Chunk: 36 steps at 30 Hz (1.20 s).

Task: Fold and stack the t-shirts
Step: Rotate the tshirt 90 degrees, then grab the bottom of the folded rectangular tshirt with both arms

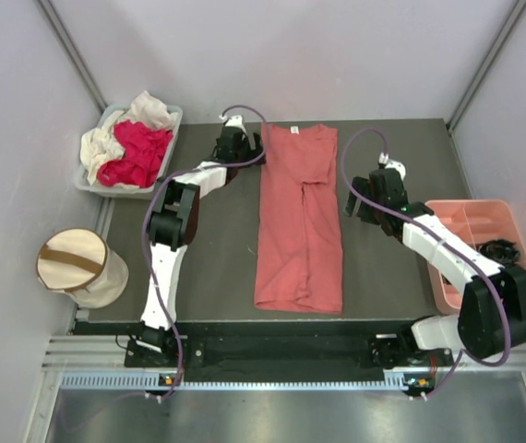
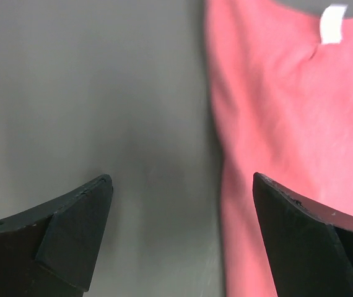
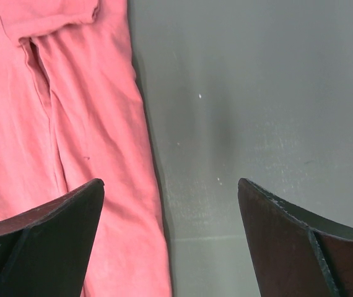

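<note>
Lying lengthwise down the middle of the bench: one salmon-pink t-shirt, sides turned in to make a long strip. Its collar and white neck label are pointing at the far edge and its hem is nearing the near edge.

Left claw: gaping wide, gripping nothing, straddling the strip's left edge near the collar, one finger over cloth and the other over bare bench.

Right claw: likewise gaping and empty, straddling the strip's right edge.

Magenta-red t-shirt and cream-white t-shirt: waiting crumpled in the grey tub at the far left corner.

Step in hand, as judged: the crosswise fold is coming due.

Handling note: each claw should be pinching one corner of the same end and catching every layer. Both should be lifting level and together, then laying that end square on the other so the side edges are lining up.
</note>
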Each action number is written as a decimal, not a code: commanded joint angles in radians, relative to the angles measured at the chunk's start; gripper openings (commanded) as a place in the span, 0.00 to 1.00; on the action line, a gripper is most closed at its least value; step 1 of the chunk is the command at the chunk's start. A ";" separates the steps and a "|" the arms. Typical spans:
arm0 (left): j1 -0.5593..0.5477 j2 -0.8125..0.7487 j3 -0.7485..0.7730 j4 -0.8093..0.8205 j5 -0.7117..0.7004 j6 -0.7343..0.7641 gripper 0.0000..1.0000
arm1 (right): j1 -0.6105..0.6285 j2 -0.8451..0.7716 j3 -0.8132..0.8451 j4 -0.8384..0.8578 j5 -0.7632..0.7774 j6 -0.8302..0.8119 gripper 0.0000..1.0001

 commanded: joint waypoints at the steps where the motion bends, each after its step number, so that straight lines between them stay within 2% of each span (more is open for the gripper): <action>1: 0.012 -0.198 -0.192 -0.002 -0.035 -0.053 0.99 | 0.012 -0.079 -0.026 -0.013 0.006 0.025 0.89; 3: 0.012 -0.276 -0.281 0.002 -0.031 -0.100 0.99 | 0.012 -0.104 -0.053 -0.032 -0.009 0.038 0.89; 6: 0.004 -0.515 -0.502 -0.004 -0.003 -0.191 0.99 | 0.015 -0.164 -0.099 -0.076 -0.042 0.077 0.89; 7: 0.001 -0.563 -0.622 -0.005 -0.015 -0.209 0.99 | 0.021 -0.194 -0.127 -0.091 -0.049 0.087 0.89; 10: -0.040 -0.755 -0.835 -0.031 -0.052 -0.258 0.99 | 0.061 -0.246 -0.185 -0.150 -0.056 0.137 0.88; 13: -0.166 -0.940 -0.991 -0.138 -0.145 -0.278 0.99 | 0.116 -0.315 -0.236 -0.219 -0.049 0.198 0.88; 14: -0.248 -0.986 -1.030 -0.156 -0.199 -0.303 0.99 | 0.167 -0.343 -0.247 -0.234 -0.040 0.234 0.88; 18: -0.421 -1.195 -1.220 -0.234 -0.239 -0.416 0.99 | 0.308 -0.406 -0.296 -0.306 0.007 0.353 0.87; 22: -0.549 -1.313 -1.332 -0.294 -0.265 -0.513 0.99 | 0.396 -0.481 -0.381 -0.334 0.032 0.471 0.86; 27: -0.625 -1.389 -1.409 -0.381 -0.311 -0.580 0.99 | 0.474 -0.538 -0.448 -0.342 0.055 0.581 0.84; 36: -0.745 -1.364 -1.461 -0.341 -0.321 -0.688 0.99 | 0.560 -0.486 -0.507 -0.268 0.070 0.660 0.78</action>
